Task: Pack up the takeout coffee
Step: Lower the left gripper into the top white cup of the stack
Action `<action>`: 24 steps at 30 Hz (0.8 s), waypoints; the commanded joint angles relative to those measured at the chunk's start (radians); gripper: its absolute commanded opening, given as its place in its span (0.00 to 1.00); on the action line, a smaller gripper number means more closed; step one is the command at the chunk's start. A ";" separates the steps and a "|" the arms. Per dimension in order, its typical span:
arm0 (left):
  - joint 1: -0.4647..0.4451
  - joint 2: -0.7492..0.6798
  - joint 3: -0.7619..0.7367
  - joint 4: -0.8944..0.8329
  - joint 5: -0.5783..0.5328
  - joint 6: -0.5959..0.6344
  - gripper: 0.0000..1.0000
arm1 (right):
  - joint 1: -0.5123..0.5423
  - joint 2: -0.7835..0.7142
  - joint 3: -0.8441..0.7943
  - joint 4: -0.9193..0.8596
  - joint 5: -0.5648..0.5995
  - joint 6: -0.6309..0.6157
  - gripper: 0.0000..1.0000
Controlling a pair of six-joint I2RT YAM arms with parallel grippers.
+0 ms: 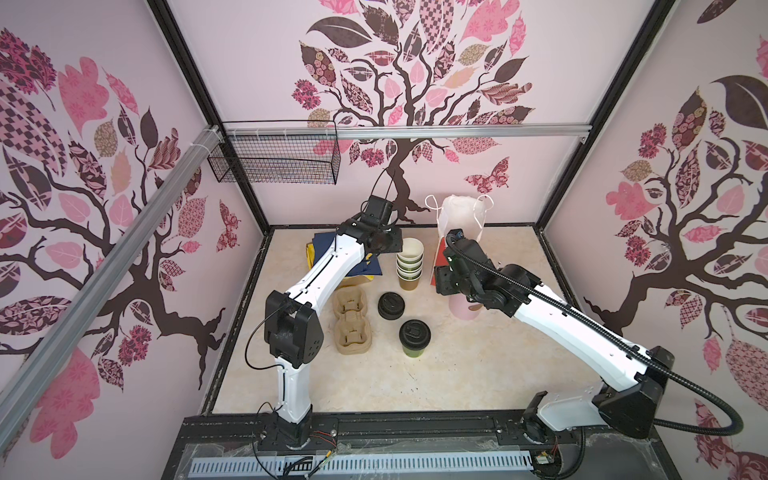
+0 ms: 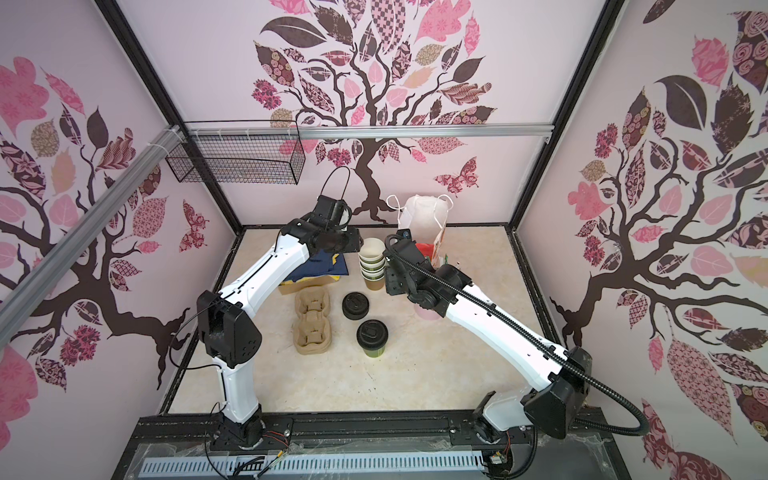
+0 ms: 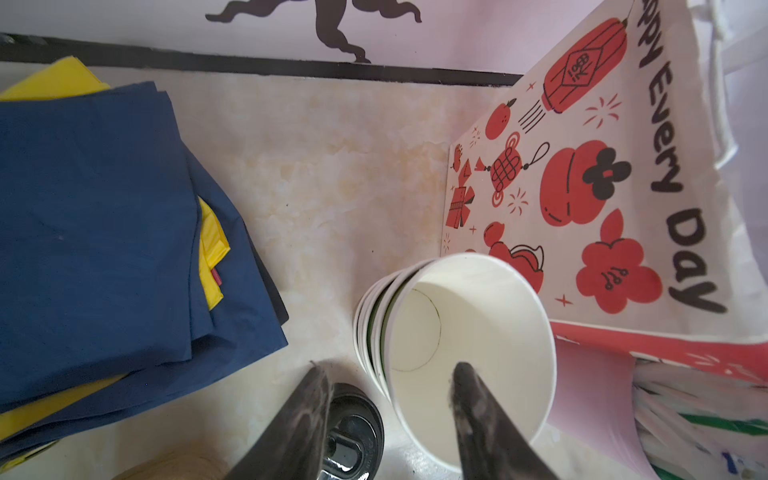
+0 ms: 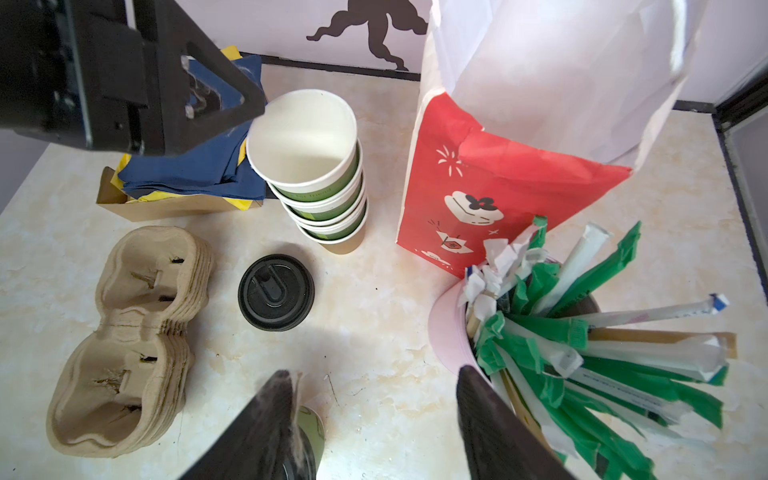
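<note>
The left hand (image 3: 390,372) hangs over the stack of paper cups (image 1: 409,264) at the far middle of the bench (image 1: 478,374). Its jaws are parted and not clamped, with both fingers still outside the top cup (image 3: 478,316). The right hand (image 4: 374,374) hovers right of the stack, jaws wide and empty. At the far right a red and white paper bag (image 1: 457,220) stands open. Blue and yellow napkins (image 3: 104,208) lie piled at the far left. Near of them sits a stack of pulp cup carriers (image 1: 351,322). A pink cup of wrapped straws (image 4: 449,332) stands just near of the bag. The lidded green cup (image 1: 413,338) stands upright just right of the carriers, toward the near middle. A loose black lid (image 1: 391,305) lies flat between it and the stack.
</note>
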 commanded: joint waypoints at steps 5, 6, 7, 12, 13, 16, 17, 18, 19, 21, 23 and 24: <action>-0.039 0.087 0.166 -0.128 -0.139 0.070 0.44 | -0.004 -0.053 -0.016 -0.011 0.044 0.022 0.66; -0.043 0.094 0.177 -0.133 -0.152 0.073 0.43 | -0.004 -0.055 -0.019 -0.011 0.047 0.022 0.66; -0.045 0.101 0.185 -0.137 -0.163 0.074 0.42 | -0.003 -0.057 -0.022 -0.011 0.049 0.022 0.66; -0.053 0.129 0.209 -0.136 -0.163 0.074 0.39 | -0.004 -0.068 -0.036 -0.008 0.056 0.023 0.66; -0.056 0.135 0.215 -0.140 -0.161 0.073 0.38 | -0.004 -0.070 -0.037 -0.007 0.057 0.023 0.66; -0.059 0.149 0.228 -0.145 -0.163 0.069 0.34 | -0.003 -0.075 -0.043 -0.007 0.061 0.023 0.66; -0.060 0.150 0.229 -0.145 -0.165 0.069 0.33 | -0.003 -0.076 -0.045 -0.007 0.061 0.023 0.66; -0.062 0.151 0.229 -0.143 -0.167 0.068 0.31 | -0.003 -0.077 -0.046 -0.007 0.062 0.024 0.66; -0.063 0.153 0.228 -0.144 -0.170 0.067 0.31 | -0.003 -0.078 -0.048 -0.007 0.063 0.025 0.66; -0.064 0.155 0.229 -0.143 -0.181 0.065 0.30 | -0.004 -0.081 -0.052 -0.006 0.062 0.026 0.66; -0.064 0.158 0.230 -0.140 -0.186 0.062 0.28 | -0.003 -0.083 -0.054 -0.005 0.062 0.027 0.66; -0.063 0.160 0.230 -0.139 -0.189 0.061 0.27 | -0.003 -0.083 -0.055 -0.003 0.061 0.025 0.66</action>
